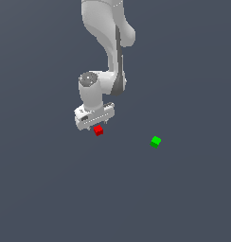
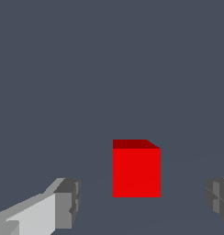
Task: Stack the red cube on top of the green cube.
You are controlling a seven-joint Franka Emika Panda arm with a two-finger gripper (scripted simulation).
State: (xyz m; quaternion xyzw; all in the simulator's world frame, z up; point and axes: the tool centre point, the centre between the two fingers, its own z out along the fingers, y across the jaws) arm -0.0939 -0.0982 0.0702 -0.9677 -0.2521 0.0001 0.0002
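The red cube [image 1: 98, 130] lies on the dark grey floor, right under my white gripper [image 1: 95, 126]. In the wrist view the red cube [image 2: 136, 170] sits between my two grey fingertips [image 2: 68, 203], with clear gaps on both sides, so the jaws stand open around it and do not touch it. The green cube [image 1: 155, 141] lies on the floor well off to the exterior view's right of the red cube, a little nearer the camera. It does not show in the wrist view.
The white arm [image 1: 110, 52] comes down from the top of the exterior view. The floor [image 1: 51, 189] is a plain dark grey surface with no other objects in view.
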